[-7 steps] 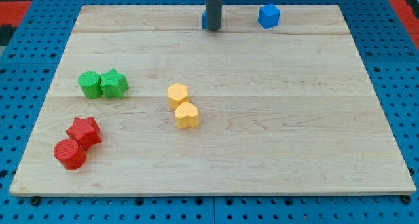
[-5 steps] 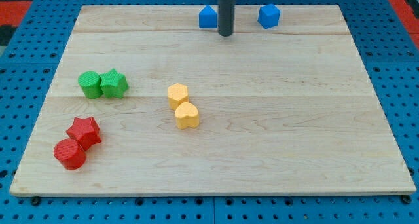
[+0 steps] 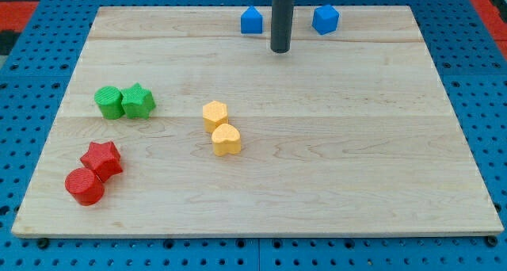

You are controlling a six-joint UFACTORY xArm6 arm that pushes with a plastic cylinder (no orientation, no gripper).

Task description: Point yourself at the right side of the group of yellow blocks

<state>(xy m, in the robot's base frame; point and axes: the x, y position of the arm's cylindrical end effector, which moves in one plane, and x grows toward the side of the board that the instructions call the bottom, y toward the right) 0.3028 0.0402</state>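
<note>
Two yellow blocks sit touching near the board's middle: a yellow hexagon [image 3: 215, 114] and, just below it, a yellow heart [image 3: 226, 139]. My tip [image 3: 280, 49] is near the view's top, well above and to the right of the yellow pair, between the two blue blocks and slightly below them. It touches no block.
A blue block [image 3: 252, 20] and a blue cube [image 3: 325, 19] lie at the top edge. A green cylinder [image 3: 108, 102] and green star [image 3: 138, 101] sit at the left. A red star [image 3: 102, 158] and red cylinder [image 3: 84, 186] lie at the lower left. The wooden board [image 3: 356, 144] rests on a blue pegboard.
My tip has moved right and down the view, from in front of the left blue block to a spot between the two blue blocks. No block has moved.
</note>
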